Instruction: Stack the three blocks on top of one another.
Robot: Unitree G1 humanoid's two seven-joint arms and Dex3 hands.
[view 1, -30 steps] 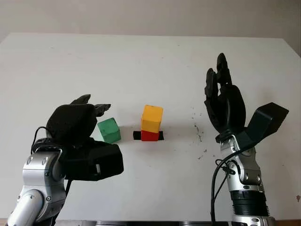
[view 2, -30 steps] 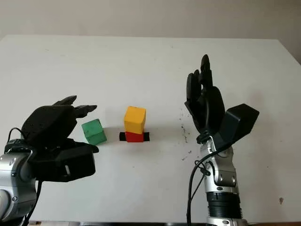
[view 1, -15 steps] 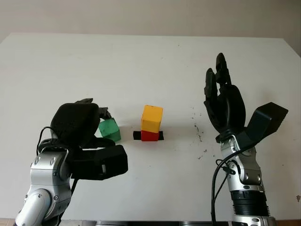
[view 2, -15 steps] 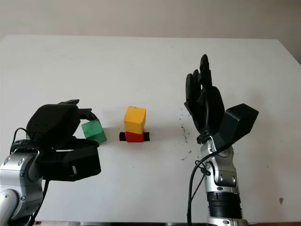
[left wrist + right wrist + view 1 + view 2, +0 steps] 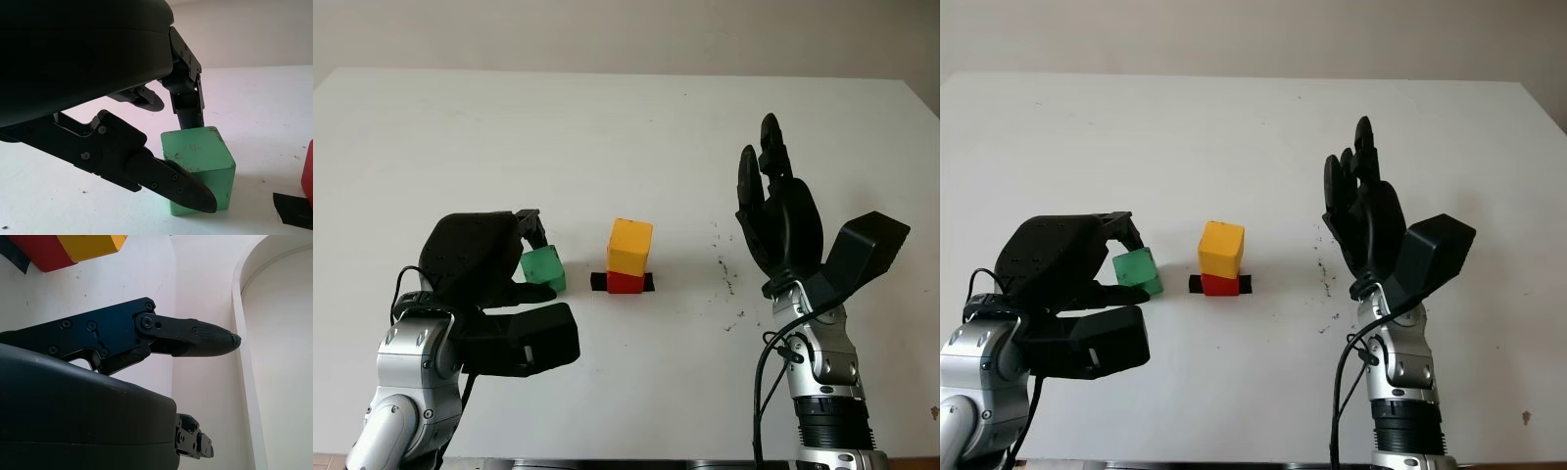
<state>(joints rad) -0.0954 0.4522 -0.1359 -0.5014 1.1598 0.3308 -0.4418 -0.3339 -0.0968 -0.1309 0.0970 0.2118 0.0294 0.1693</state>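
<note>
Sitting between the fingers of the left hand point(image 5: 499, 269), the green block point(image 5: 199, 161) is a near cube with no clear long axis, resting on the white table point(image 5: 626, 127) with 1 flat face up and 1 vertical edge turned toward the wrist camera. From the left wrist, 1 finger point(image 5: 188, 95) comes down onto the block's far top edge while another finger point(image 5: 166, 174) crosses its near side, its tip lying against the front face, so the hand is closed around the block. Just beyond those fingers, toward the middle of the table, stands a stack of 2: the yellow block point(image 5: 629, 245) on top of the red block point(image 5: 626, 282), the yellow one turned slightly so a corner overhangs. The red block sits on 1 strip of black tape point(image 5: 598, 282) that sticks out at both sides. That makes 3 blocks, 1 of each colour, with the green one near the stack but not touching it. Well apart on the other side of the stack, the right hand point(image 5: 778, 215) is raised above the table, open and holding nothing, its fingers pointing up and away from the robot.
</note>
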